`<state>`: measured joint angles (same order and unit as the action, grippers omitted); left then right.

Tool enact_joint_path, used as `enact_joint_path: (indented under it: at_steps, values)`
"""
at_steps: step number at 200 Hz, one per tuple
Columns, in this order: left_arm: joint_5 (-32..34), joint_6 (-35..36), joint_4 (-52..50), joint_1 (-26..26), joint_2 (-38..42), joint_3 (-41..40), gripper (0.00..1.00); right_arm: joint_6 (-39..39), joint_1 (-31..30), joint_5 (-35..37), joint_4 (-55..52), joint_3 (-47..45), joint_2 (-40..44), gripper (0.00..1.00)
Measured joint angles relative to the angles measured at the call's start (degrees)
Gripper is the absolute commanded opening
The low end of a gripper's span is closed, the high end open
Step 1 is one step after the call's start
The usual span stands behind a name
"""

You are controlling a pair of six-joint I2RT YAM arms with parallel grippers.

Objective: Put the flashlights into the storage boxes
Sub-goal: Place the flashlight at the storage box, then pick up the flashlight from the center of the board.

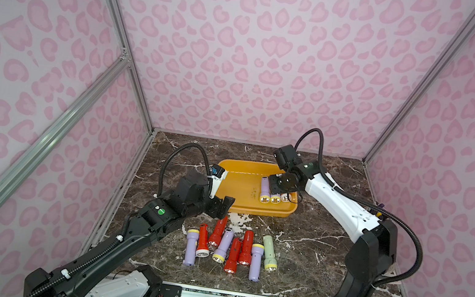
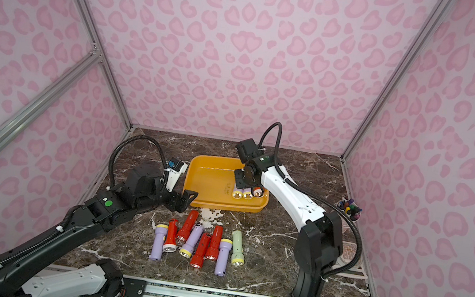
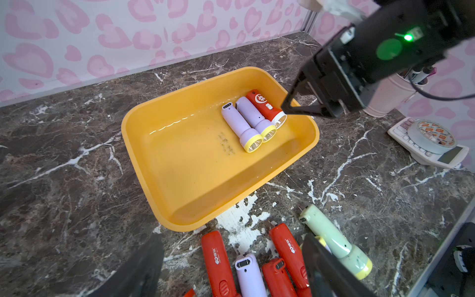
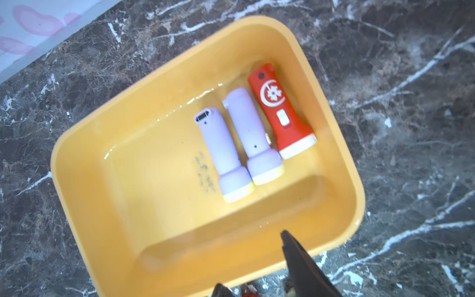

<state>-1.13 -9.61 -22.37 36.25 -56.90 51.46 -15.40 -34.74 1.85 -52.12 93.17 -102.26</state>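
Left tool: my left tool (image 1: pixel 222 206) hangs released, its two dark fingers wide apart with nothing between them. It is above the surface (image 1: pixel 308 264), by the near left corner of the tray.
Right tool: my right tool (image 1: pixel 273 189) hangs over the right end of the tray, above the flashlights lying there. Its fingers stand a little apart and grasp nothing.
Tray: the yellow-orange tray (image 1: pixel 239 188) sits flat on the far middle of the surface. Its left and middle floor is bare apart from some dark smudges.
In the tray: three flashlights lie side by side at the right end, heads toward the near side. From left to right they are the first lilac flashlight (image 3: pixel 240 126), the second lilac flashlight (image 3: pixel 254 115) and the crescent-marked red flashlight (image 3: pixel 264 105), which has a white head ring and lies closest to the right wall.
On the surface: the row of eight flashlights (image 1: pixel 233 253) lies just near of the tray, between my two arms.
Row ends: the end lilac flashlight (image 1: pixel 191 247) is at the left and the pale green flashlight (image 1: pixel 268 252) is at the right.
Row middle: four red flashlights and two more lilac ones lie between the ends, some tilted and touching. Most heads point near, but two lilac ones point far.
Right side: a pink cup (image 2: pixel 349 210) of markers stands by the right wall. Beside it, a tape roll (image 3: pixel 431 135) lies on a calculator (image 3: pixel 447 158).
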Motion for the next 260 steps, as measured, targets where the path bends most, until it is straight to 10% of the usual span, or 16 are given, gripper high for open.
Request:
enact_joint_path:
  at_steps: [110,174,260]
  values:
    - [5.62,-12.44,-2.47,18.73,0.39,-0.2,0.85,-14.78,-7.21,-8.5,12.87,-44.0,27.8,0.51]
    - [14.19,-20.72,-7.52,29.97,7.34,-4.79,0.86,-16.81,-8.87,-10.95,21.64,-46.82,23.15,0.48]
    - [20.65,-23.65,-9.64,31.28,10.56,-6.56,0.87,-15.06,-9.62,-10.86,23.61,-45.72,18.14,0.47]
